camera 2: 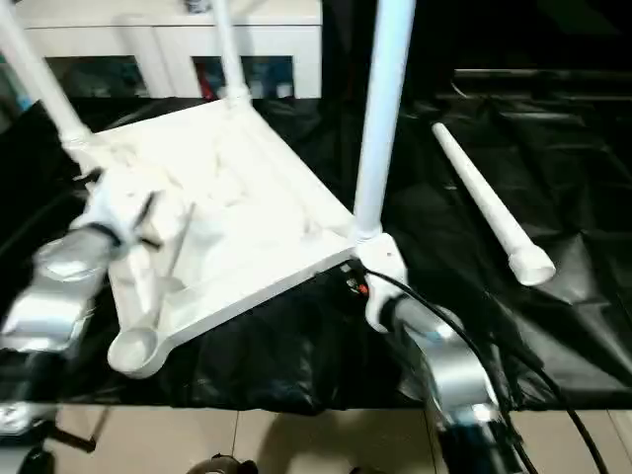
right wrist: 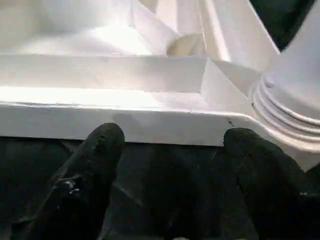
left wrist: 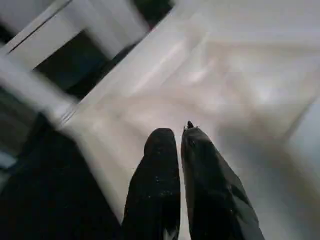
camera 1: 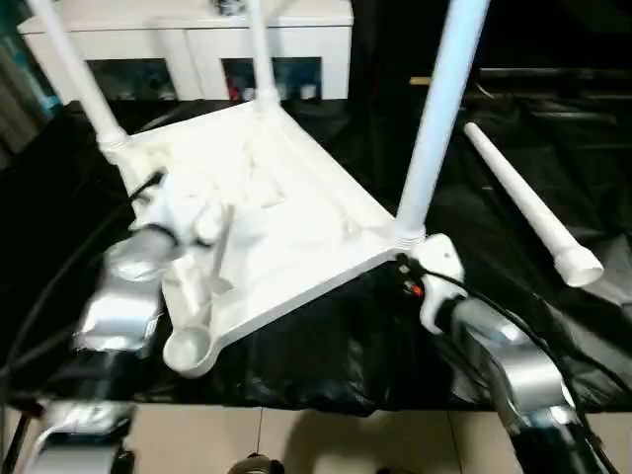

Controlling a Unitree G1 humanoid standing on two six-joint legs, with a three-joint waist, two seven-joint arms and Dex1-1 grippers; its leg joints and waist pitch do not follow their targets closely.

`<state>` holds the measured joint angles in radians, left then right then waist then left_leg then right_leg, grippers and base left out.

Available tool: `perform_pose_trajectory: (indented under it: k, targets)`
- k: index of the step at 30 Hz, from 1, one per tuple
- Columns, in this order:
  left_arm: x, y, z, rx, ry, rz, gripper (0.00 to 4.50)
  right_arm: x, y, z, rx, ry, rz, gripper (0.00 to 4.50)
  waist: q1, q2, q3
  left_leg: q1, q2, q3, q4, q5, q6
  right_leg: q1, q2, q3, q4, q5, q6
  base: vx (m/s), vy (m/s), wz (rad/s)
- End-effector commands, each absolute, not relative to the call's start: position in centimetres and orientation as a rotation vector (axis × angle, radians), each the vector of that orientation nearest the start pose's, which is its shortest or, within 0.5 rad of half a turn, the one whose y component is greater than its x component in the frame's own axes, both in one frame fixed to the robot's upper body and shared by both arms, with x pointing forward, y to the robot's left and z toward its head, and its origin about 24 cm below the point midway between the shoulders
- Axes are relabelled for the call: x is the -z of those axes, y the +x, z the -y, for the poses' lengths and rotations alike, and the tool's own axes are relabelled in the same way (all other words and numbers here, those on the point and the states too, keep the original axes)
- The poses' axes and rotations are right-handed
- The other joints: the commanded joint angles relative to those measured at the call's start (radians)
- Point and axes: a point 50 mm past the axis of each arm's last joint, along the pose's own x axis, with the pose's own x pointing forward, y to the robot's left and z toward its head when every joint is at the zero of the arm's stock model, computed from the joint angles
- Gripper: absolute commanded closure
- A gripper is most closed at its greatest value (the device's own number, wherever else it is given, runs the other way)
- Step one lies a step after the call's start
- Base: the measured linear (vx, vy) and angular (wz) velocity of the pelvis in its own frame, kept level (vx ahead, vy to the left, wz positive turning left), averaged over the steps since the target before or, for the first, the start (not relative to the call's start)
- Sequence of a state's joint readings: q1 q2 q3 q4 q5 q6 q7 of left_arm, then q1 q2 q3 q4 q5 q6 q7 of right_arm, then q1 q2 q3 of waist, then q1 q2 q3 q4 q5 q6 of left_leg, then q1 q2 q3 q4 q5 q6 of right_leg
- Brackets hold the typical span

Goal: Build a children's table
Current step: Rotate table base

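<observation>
Table top (camera 1: 286,212), legs (camera 1: 439,109): smooth white plastic. Worktop (camera 1: 553,148) drape: glossy crinkled black sheet. Forearms (camera 1: 123,296): shiny silver metal.

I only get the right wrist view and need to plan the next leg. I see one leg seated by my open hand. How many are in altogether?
Observer: Three legs stand in the upturned top; the near left socket is empty.
Operator: Where is the fourth?
Observer: The loose leg lies on the black cloth, right of the top and apart from it.
Operator: And my other arm?
Observer: The left hand is shut, holding nothing, over the top's underside.
</observation>
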<state>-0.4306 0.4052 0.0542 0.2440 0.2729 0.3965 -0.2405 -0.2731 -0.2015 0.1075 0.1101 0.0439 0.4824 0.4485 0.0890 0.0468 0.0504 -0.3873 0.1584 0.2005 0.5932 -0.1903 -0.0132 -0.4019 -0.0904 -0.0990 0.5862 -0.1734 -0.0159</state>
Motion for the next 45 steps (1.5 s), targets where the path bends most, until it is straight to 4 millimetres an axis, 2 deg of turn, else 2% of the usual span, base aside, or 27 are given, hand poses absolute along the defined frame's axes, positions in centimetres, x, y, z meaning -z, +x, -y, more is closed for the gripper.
perform_pose_trajectory:
  k: [1,2,8,13,16,17,18,20,21,22,23,24,25,26,27,28,29,31,32,35,36,38,39,41,43,44,45]
  targets:
    - [-9.2,32.5,-24.9,-0.050,0.622,-0.313,4.47,-3.5,29.3,13.6,-0.514,-0.141,-0.431,1.19,0.002,-0.006,-0.065,0.025,0.077,-0.043,-0.073,-0.164,0.031,0.042,-0.076,0.061,-0.055,-0.175,-0.186,0.000,0.000,0.00]
    - [-9.2,32.5,-24.9,-0.050,0.622,-0.313,4.50,-3.5,29.3,13.6,-0.514,-0.141,-0.431,1.27,0.006,-0.003,-0.066,0.028,0.076,-0.043,-0.072,-0.172,0.025,0.040,-0.076,0.062,-0.057,-0.183,-0.182,0.000,0.000,0.00]
    - [-7.6,31.7,-25.3,-0.011,0.654,-0.428,4.50,-3.4,29.4,13.5,-0.512,-0.142,-0.447,1.77,0.011,-0.005,-0.064,0.027,0.077,-0.045,-0.075,-0.212,0.001,0.038,-0.078,0.065,-0.058,-0.210,-0.165,0.000,0.000,0.00]
    - [-5.6,31.3,-23.9,0.249,0.676,-0.511,4.50,-3.3,30.0,13.2,-0.509,-0.150,-0.445,2.14,0.010,-0.002,-0.064,0.029,0.074,-0.047,-0.077,-0.246,-0.013,0.034,-0.080,0.066,-0.064,-0.264,-0.155,0.000,0.000,0.00]
    - [-5.5,31.3,-23.8,0.262,0.682,-0.518,4.50,-3.3,30.1,13.2,-0.508,-0.150,-0.445,2.51,0.008,-0.003,-0.068,0.026,0.076,-0.047,-0.076,-0.212,-0.013,0.039,-0.078,0.066,-0.052,-0.176,-0.169,0.000,0.000,0.00]
    - [-5.4,31.3,-23.7,0.307,0.706,-0.540,4.50,-3.2,30.2,13.2,-0.511,-0.151,-0.447,2.58,0.009,-0.009,-0.068,0.025,0.075,-0.046,-0.075,-0.202,-0.007,0.040,-0.079,0.066,-0.052,-0.166,-0.172,0.000,0.000,0.00]
    - [-5.5,31.4,-23.6,0.362,0.748,-0.562,4.50,-3.1,30.3,13.2,-0.514,-0.155,-0.452,2.62,0.008,-0.010,-0.069,0.024,0.075,-0.045,-0.074,-0.189,0.000,0.041,-0.080,0.066,-0.049,-0.153,-0.180,0.000,0.000,0.00]
    - [-5.6,31.5,-23.7,0.450,0.803,-0.613,4.50,-2.8,30.6,13.1,-0.527,-0.159,-0.462,2.83,0.008,-0.003,-0.067,0.026,0.074,-0.045,-0.074,-0.194,0.001,0.040,-0.081,0.066,-0.051,-0.180,-0.185,0.000,0.000,0.00]
    - [-5.6,31.5,-23.7,0.450,0.803,-0.613,4.50,-2.8,30.6,13.1,-0.527,-0.159,-0.462,2.95,0.008,-0.004,-0.067,0.027,0.074,-0.046,-0.075,-0.196,-0.001,0.039,-0.081,0.066,-0.053,-0.186,-0.185,0.000,0.000,0.00]
    - [-5.7,31.4,-23.7,0.489,0.821,-0.630,4.50,-2.8,30.8,13.0,-0.533,-0.164,-0.463,2.95,0.007,0.006,-0.067,0.029,0.076,-0.047,-0.075,-0.207,-0.012,0.039,-0.081,0.066,-0.049,-0.180,-0.188,0.000,0.000,0.00]
    - [-5.7,31.2,-23.7,0.550,0.837,-0.660,4.50,-2.8,31.0,12.9,-0.542,-0.172,-0.465,3.08,0.006,0.003,-0.066,0.030,0.077,-0.047,-0.077,-0.216,-0.015,0.037,-0.081,0.066,-0.053,-0.183,-0.187,0.000,0.000,0.00]
    - [-5.7,31.1,-23.7,0.567,0.840,-0.669,4.50,-2.7,31.1,12.9,-0.543,-0.174,-0.465,3.08,0.003,0.007,-0.068,0.030,0.075,-0.046,-0.076,-0.224,-0.023,0.039,-0.080,0.066,-0.049,-0.170,-0.194,0.000,0.000,0.00]
    - [-5.7,30.7,-23.4,0.653,0.839,-0.701,4.50,-2.7,31.5,12.8,-0.548,-0.181,-0.466,3.23,0.003,0.017,-0.069,0.030,0.074,-0.048,-0.075,-0.218,-0.028,0.041,-0.081,0.065,-0.044,-0.141,-0.204,0.000,0.000,0.00]
    - [-5.8,30.5,-23.3,0.692,0.836,-0.716,4.50,-2.7,31.7,12.8,-0.549,-0.185,-0.466,3.23,-0.001,0.016,-0.069,0.028,0.074,-0.047,-0.075,-0.218,-0.031,0.043,-0.079,0.064,-0.042,-0.119,-0.214,0.000,0.000,0.00]
    - [-5.8,30.4,-23.2,0.711,0.835,-0.723,4.50,-2.7,31.8,12.7,-0.550,-0.186,-0.466,3.45,-0.001,0.014,-0.069,0.030,0.074,-0.047,-0.075,-0.222,-0.033,0.042,-0.081,0.065,-0.043,-0.115,-0.219,0.000,0.000,0.00]
    - [-5.9,30.1,-22.7,0.789,0.813,-0.734,4.50,-2.8,32.1,12.7,-0.550,-0.190,-0.464,3.49,-0.003,0.016,-0.068,0.029,0.073,-0.046,-0.075,-0.228,-0.035,0.044,-0.082,0.065,-0.042,-0.110,-0.230,0.000,0.000,0.00]
    - [-6.1,29.5,-21.4,0.937,0.759,-0.725,4.50,-3.0,32.6,12.6,-0.556,-0.201,-0.450,3.53,-0.001,0.024,-0.068,0.031,0.075,-0.046,-0.074,-0.237,-0.041,0.044,-0.085,0.065,-0.040,-0.119,-0.238,0.000,0.000,0.00]
    - [-6.1,29.5,-21.4,0.937,0.759,-0.725,4.50,-3.0,32.6,12.6,-0.556,-0.201,-0.450,3.77,-0.001,0.020,-0.066,0.033,0.076,-0.043,-0.075,-0.262,-0.048,0.042,-0.081,0.066,-0.042,-0.138,-0.244,0.000,0.000,0.00]
    - [-6.2,29.2,-20.5,1.019,0.719,-0.717,4.50,-3.1,32.9,12.6,-0.558,-0.203,-0.446,3.88,0.000,0.025,-0.065,0.032,0.075,-0.043,-0.075,-0.271,-0.051,0.043,-0.082,0.066,-0.044,-0.149,-0.245,0.000,0.000,0.00]
    - [-6.3,28.0,-17.7,1.230,0.603,-0.685,4.50,-3.2,33.5,12.4,-0.564,-0.217,-0.436,4.05,-0.001,0.015,-0.066,0.031,0.076,-0.042,-0.076,-0.266,-0.051,0.045,-0.081,0.067,-0.041,-0.147,-0.245,0.000,0.000,0.00]
    - [-6.3,28.0,-17.6,1.236,0.600,-0.683,4.50,-3.2,33.6,12.4,-0.565,-0.217,-0.436,4.19,-0.001,0.013,-0.068,0.032,0.077,-0.042,-0.073,-0.254,-0.050,0.046,-0.084,0.067,-0.038,-0.139,-0.250,0.000,0.000,0.00]
    - [-6.1,27.7,-15.6,1.306,0.569,-0.654,4.50,-3.3,33.9,12.4,-0.570,-0.218,-0.432,4.37,-0.001,0.015,-0.067,0.030,0.076,-0.041,-0.072,-0.235,-0.041,0.047,-0.082,0.067,-0.037,-0.126,-0.255,0.000,0.000,0.00]
    - [-6.1,27.6,-15.2,1.321,0.565,-0.651,4.50,-3.3,34.0,12.4,-0.572,-0.218,-0.431,4.37,-0.002,0.012,-0.068,0.026,0.075,-0.041,-0.071,-0.218,-0.034,0.052,-0.082,0.067,-0.035,-0.119,-0.254,0.000,0.000,0.00]
    - [-6.0,27.5,-14.2,1.355,0.561,-0.635,4.50,-3.3,34.2,12.3,-0.574,-0.222,-0.427,4.46,-0.006,0.009,-0.069,0.022,0.073,-0.039,-0.066,-0.194,-0.015,0.054,-0.084,0.067,-0.036,-0.109,-0.256,0.000,0.000,0.00]
    - [-5.8,27.7,-13.2,1.364,0.561,-0.616,4.50,-3.3,34.3,12.1,-0.577,-0.224,-0.424,4.46,-0.009,0.009,-0.069,0.022,0.073,-0.038,-0.064,-0.187,-0.003,0.055,-0.083,0.067,-0.038,-0.119,-0.255,0.000,0.000,0.00]
    - [-5.7,27.9,-12.6,1.358,0.565,-0.596,4.50,-3.4,34.4,12.1,-0.577,-0.225,-0.421,4.46,-0.010,0.013,-0.068,0.024,0.073,-0.038,-0.064,-0.195,-0.002,0.053,-0.080,0.065,-0.042,-0.137,-0.252,0.000,0.000,0.00]
    - [-5.6,28.2,-12.0,1.348,0.561,-0.582,4.50,-3.4,34.4,12.1,-0.578,-0.225,-0.418,4.46,-0.011,0.011,-0.069,0.023,0.073,-0.038,-0.064,-0.199,-0.003,0.054,-0.080,0.065,-0.042,-0.143,-0.251,0.000,0.000,0.00]
